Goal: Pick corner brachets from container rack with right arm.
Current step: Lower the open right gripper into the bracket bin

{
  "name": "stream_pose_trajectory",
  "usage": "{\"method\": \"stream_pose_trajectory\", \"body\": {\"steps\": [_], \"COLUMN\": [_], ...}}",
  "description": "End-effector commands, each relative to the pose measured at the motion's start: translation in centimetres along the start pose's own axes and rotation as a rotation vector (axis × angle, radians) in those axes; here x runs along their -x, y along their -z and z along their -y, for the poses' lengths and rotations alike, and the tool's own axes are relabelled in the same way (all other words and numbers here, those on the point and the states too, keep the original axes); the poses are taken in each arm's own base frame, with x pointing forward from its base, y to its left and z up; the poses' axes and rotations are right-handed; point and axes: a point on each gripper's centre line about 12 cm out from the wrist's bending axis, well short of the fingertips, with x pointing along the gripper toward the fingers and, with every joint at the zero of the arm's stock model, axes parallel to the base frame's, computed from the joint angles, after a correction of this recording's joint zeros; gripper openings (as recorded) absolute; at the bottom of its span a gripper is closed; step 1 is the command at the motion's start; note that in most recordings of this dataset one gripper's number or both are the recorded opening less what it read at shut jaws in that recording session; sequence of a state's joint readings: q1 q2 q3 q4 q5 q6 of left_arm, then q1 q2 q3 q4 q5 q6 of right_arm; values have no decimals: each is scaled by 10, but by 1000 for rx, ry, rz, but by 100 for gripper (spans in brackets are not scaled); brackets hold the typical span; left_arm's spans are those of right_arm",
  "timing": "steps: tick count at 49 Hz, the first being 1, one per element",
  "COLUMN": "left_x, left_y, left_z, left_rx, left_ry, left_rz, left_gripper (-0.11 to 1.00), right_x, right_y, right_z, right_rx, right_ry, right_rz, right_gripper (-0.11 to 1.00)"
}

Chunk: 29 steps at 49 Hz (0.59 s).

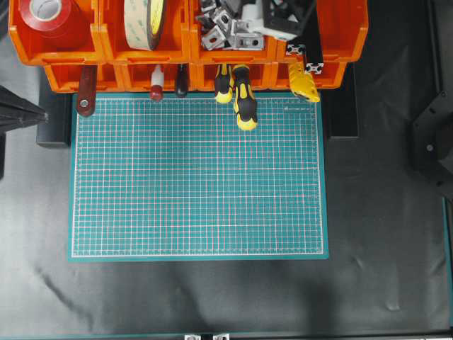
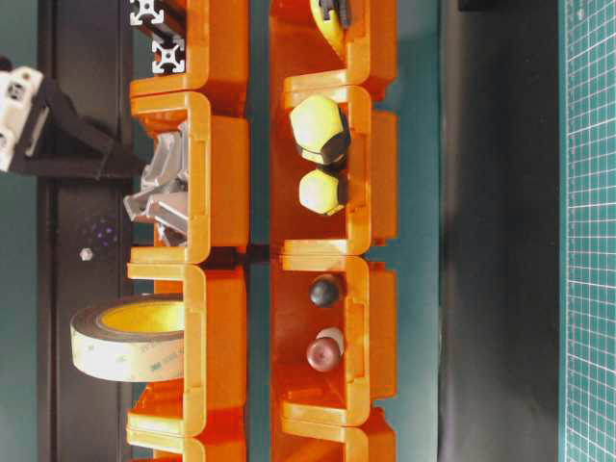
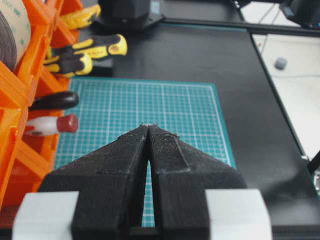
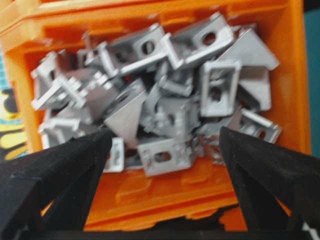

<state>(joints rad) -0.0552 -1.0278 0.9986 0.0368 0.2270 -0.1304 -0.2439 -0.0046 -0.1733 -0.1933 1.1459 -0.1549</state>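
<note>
While its black fingers stand spread wide, the right end effector point(image 4: 162, 150) hangs empty over a heap of small silver-grey metal corner brackets point(image 4: 165, 95).
These lie piled in one bin of the bright orange plastic container rack point(image 1: 170, 53) along the far edge of the tabletop point(image 1: 382, 234); the left end effector point(image 3: 148, 131) is closed, holding nothing, to the left of the green gridded cutting mat point(image 1: 198, 177).

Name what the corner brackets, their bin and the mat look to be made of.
Corner brachets: likely cast metal, matte silver-grey with dull highlights. Container rack: glossy orange moulded plastic, by its rounded rims. Cutting mat: green, matte, probably soft plastic or rubber, with a printed white grid.
</note>
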Motion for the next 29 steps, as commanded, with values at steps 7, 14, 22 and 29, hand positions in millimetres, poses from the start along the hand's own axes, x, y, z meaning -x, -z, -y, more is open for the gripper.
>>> {"method": "stream_pose_trajectory", "body": {"steps": [7, 14, 22, 29], "left_x": [1, 1, 1, 1], "left_y": [-12, -12, -11, -9], "left_z": [1, 1, 1, 1], "left_rx": [0, 0, 3, 1], "left_ry": [4, 4, 4, 3], "left_rz": [29, 29, 26, 23], "left_gripper": [0, 0, 0, 0], "right_x": [-4, -16, -18, -17], "right_y": [-7, -3, -3, -2], "right_z": [5, 3, 5, 8], "right_rx": [19, 38, 33, 31], "right_ry": [20, 9, 10, 16], "right_rz": [-24, -92, -99, -104], "right_gripper": [86, 86, 85, 79]}}
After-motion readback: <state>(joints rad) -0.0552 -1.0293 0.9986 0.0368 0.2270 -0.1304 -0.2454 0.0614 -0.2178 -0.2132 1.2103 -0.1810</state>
